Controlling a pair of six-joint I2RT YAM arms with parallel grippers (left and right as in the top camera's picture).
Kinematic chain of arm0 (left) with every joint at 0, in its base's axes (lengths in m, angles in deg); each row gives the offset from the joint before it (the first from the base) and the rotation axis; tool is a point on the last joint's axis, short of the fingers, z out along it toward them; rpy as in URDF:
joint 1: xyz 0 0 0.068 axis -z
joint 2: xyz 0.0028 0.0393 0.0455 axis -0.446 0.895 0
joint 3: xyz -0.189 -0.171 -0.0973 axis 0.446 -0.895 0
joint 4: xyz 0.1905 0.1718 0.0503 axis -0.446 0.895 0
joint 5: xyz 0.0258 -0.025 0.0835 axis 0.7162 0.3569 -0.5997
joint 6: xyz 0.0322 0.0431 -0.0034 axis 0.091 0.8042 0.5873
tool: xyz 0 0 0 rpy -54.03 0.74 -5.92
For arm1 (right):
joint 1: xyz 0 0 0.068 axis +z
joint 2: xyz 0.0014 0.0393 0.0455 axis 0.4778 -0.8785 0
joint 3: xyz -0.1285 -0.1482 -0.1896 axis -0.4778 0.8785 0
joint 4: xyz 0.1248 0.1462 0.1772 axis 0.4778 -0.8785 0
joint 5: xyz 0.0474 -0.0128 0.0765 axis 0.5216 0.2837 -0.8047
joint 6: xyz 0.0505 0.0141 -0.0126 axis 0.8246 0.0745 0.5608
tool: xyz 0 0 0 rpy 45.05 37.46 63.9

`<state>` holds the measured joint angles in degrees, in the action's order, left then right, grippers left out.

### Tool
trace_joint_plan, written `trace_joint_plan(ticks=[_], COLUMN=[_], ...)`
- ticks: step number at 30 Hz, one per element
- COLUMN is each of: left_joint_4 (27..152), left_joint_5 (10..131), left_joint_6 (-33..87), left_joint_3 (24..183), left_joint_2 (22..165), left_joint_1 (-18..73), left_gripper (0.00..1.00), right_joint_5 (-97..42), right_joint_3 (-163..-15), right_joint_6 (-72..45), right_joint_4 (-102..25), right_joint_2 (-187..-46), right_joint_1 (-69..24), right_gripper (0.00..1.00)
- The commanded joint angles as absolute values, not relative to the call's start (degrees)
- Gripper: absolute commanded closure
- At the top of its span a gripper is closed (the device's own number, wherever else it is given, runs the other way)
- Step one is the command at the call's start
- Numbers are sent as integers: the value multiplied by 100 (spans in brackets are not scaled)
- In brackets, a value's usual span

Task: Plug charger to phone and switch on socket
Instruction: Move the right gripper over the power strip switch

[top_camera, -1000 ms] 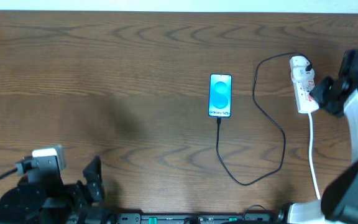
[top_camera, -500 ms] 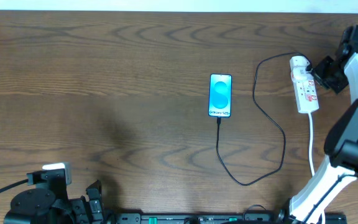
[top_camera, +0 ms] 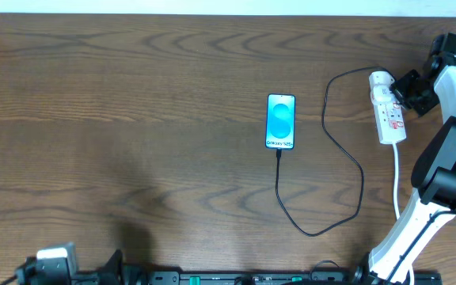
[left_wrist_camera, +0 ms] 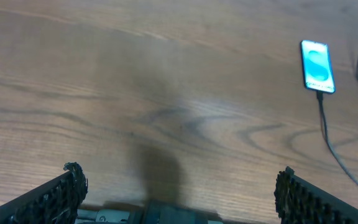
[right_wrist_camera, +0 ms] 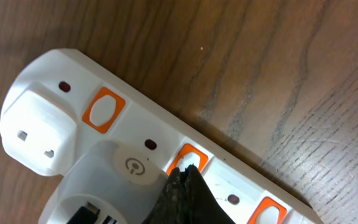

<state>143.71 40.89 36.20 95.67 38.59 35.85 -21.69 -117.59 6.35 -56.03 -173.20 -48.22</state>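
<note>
The phone (top_camera: 281,120) lies flat mid-table with its cyan screen lit; it also shows in the left wrist view (left_wrist_camera: 317,66). The charger cable (top_camera: 315,232) runs from the phone's near end, where its plug tip (top_camera: 279,153) sits at the phone's edge, loops round and reaches the socket (top_camera: 387,111). My right gripper (top_camera: 402,89) is at the socket's right side. In the right wrist view its shut fingertips (right_wrist_camera: 183,172) rest on an orange-red switch (right_wrist_camera: 188,157) of the socket (right_wrist_camera: 143,117). My left gripper (left_wrist_camera: 179,186) is wide open and empty, far from the phone.
The socket's thick white cord (top_camera: 399,190) runs toward the table's front edge beside the right arm's base. A white adapter (right_wrist_camera: 36,124) sits in the socket's rounded end. The left arm (top_camera: 54,260) is raised at the front left corner.
The left arm has drawn back toward the front edge, almost out of the overhead view. The right arm swung to the far side and its gripper tip came onto the socket.
</note>
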Motion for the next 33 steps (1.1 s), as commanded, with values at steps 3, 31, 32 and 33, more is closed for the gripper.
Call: trace_joint_plan(ticks=[3, 31, 32, 33], left_joint_4=[14377, 14379, 14379, 14379], left_joint_5=[3993, 3993, 3993, 3993], left_joint_6=[3568, 3568, 3568, 3568], left_joint_3=[9556, 9558, 9558, 9558], left_joint_2=[3428, 2683, 2607, 2556], left_joint_1=[3566, 3566, 3566, 3566], left_gripper=[2, 2, 2, 2], right_joint_5=[-2407, -2612, -2514, -2437], right_joint_3=[-11886, -11888, -11888, -11888], right_joint_6=[818, 329, 294, 291], right_joint_4=[-5538, -6373, -6432, -6475], right_joint_2=[-17517, -17300, -17132, -16990], right_joint_1=[-4798, -4097, -4095, -4092], right_gripper=[99, 99, 99, 99])
